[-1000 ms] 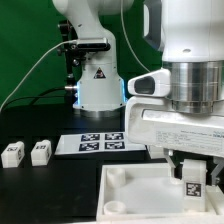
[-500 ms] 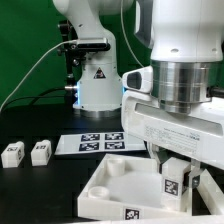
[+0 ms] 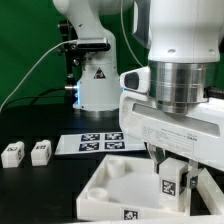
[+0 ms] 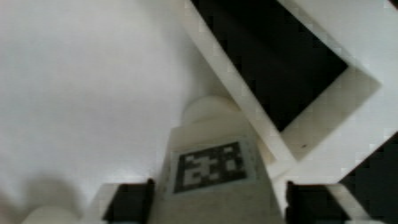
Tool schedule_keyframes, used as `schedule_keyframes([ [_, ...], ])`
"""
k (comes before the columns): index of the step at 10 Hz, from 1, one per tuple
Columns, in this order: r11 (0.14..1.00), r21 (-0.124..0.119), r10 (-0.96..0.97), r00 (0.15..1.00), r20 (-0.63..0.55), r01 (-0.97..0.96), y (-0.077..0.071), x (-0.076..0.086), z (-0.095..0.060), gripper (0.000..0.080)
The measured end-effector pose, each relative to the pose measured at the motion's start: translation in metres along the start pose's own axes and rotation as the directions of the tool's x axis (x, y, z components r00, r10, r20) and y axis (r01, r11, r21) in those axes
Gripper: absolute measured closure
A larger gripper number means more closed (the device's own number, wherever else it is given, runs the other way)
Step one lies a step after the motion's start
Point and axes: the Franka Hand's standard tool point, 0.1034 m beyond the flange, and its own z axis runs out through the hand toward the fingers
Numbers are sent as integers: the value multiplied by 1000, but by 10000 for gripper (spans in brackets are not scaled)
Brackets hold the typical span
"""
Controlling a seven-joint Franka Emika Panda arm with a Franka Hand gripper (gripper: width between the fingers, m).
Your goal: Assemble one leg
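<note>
A: Gripper [image 3: 172,168] clasping the leg [image 3: 171,181] between both fingers, tag side facing the exterior camera; hanging over the white tabletop [image 3: 105,188], toward the exterior view's right.

B: Tilting of the tabletop?

A: Lying flat, turned on the table, with a tag showing on the front wall; round corner socket [image 3: 117,168] lying open toward the exterior view's left of the held leg.

B: Contact between leg and tabletop?

A: Lower end of the leg hiding behind the tabletop's wall in the exterior view; touching or hovering impossible to tell. In the wrist view, leg [image 4: 221,150] pointing away from the camera toward the tabletop's [image 4: 80,90] inner surface, dark fingertips [image 4: 128,203] flanking it on either side, tag facing the lens.

B: Remaining parts?

A: Two loose legs, first [image 3: 12,153] and second [image 3: 41,152], lying side by side near the exterior view's left edge, well apart from the gripper. Marker board [image 3: 92,142] lying flat between them and the arm's base [image 3: 97,80], just behind the tabletop.
</note>
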Motion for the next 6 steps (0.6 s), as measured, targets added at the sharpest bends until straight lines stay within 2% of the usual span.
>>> schedule_keyframes([
  [1,1000,0,0,1000,0,0,0,0,0,281],
  [2,1000,0,0,1000,0,0,0,0,0,281],
  [3,1000,0,0,1000,0,0,0,0,0,181],
  [6,1000,0,0,1000,0,0,0,0,0,151],
])
